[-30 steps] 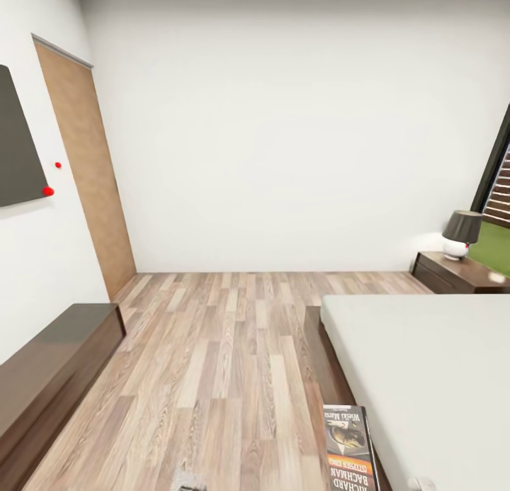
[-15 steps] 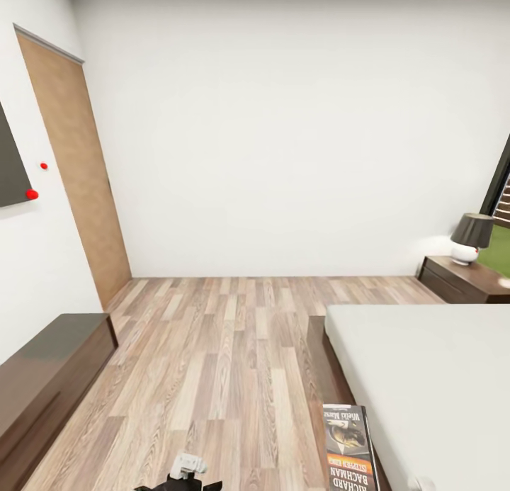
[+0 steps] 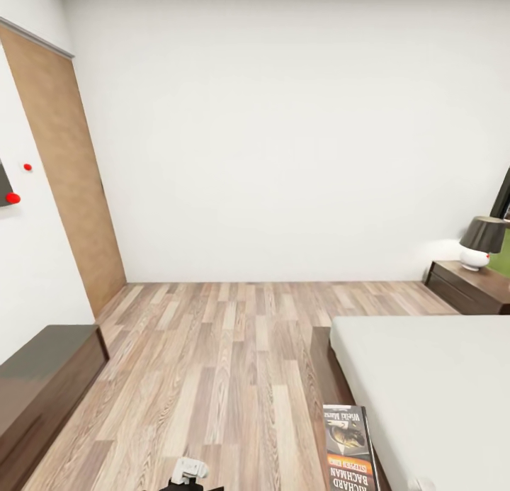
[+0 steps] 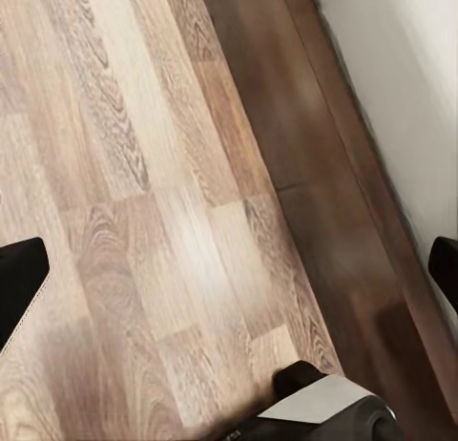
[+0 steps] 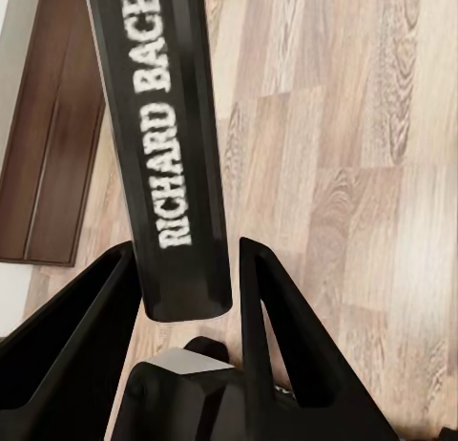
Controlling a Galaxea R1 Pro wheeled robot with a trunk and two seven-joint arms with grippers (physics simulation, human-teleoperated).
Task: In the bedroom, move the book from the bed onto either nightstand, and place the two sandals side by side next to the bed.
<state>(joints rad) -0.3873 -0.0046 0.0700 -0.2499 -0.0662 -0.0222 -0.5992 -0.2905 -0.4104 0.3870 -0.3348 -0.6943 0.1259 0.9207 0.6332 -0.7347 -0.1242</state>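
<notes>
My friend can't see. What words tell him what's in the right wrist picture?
The right gripper holds a black book by its spine, between two black fingers; white letters on the spine read "Richard Bach", cut off by the picture's edge. Behind it lies a wood-plank floor.
</notes>
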